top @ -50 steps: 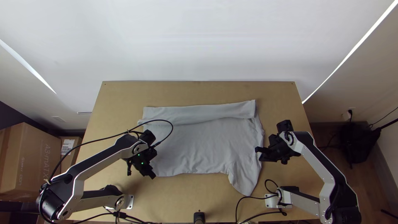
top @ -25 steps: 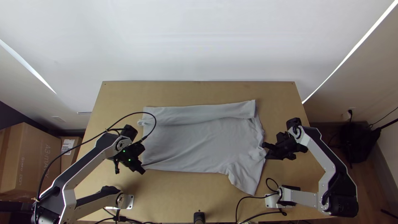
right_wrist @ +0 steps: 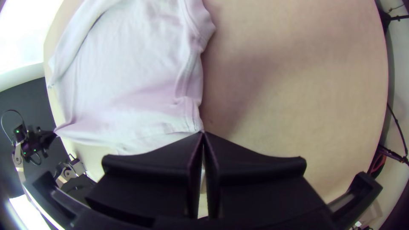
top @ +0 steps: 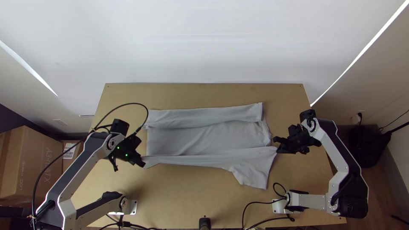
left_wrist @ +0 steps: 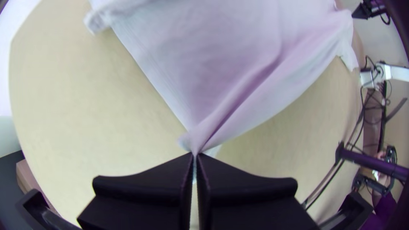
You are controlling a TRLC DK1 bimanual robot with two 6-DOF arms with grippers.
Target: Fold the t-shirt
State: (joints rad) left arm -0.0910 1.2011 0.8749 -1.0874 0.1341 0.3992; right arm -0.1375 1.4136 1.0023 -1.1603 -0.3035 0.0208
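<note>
The left gripper (top: pixel 143 164) and right gripper (top: pixel 276 147) have moved toward the table's far side, drawing the t-shirt's near edge with them. One t-shirt (top: pixel 204 138), one table (top: pixel 191 196), two grippers. The left gripper is closed on a near corner, the right gripper closed on the right edge. Pale grey, the t-shirt lies mid-table, its far side folded over, its near side pulled into a long crease.

Cardboard boxes (top: pixel 40 164) stand left of the table (top: pixel 204 93), beside pale walls (top: pixel 204 42)
</note>
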